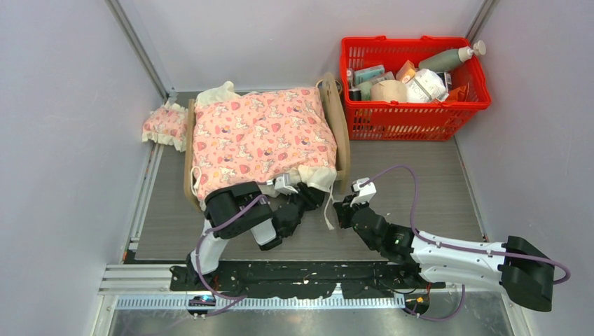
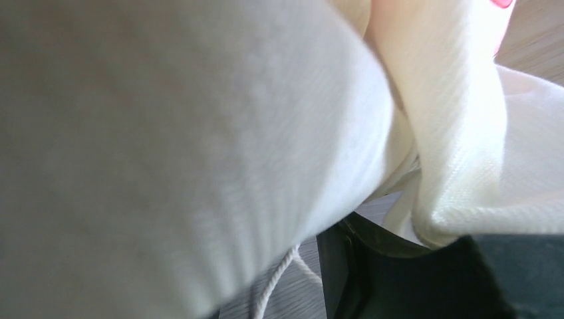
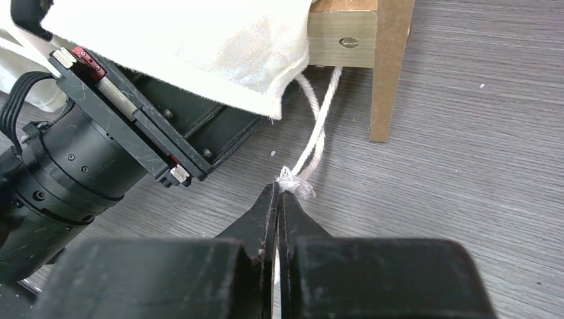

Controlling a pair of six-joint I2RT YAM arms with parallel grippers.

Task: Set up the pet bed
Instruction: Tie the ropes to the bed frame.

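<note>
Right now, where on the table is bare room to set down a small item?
Bare table lies right of the pet bed, in front of the red basket. A smaller patch lies front-left of it. The bed's foot is crowded: the left arm, the right arm, the blanket edge, a white cord.

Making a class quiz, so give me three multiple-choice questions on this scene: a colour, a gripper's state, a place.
1. The plastic basket is: A blue; B red; C green.
2. The right gripper is: A wide open; B shut on the white cord; C clamped on the basket rim.
3. The frilled pink pillow lies: A beside the pet bed, on its left; B in the basket; C in the right gripper.
Answers: B, its mesh walls are red; B, the fingertips meet at the cord's knot; A, it sits on the table left of the bed.
</note>
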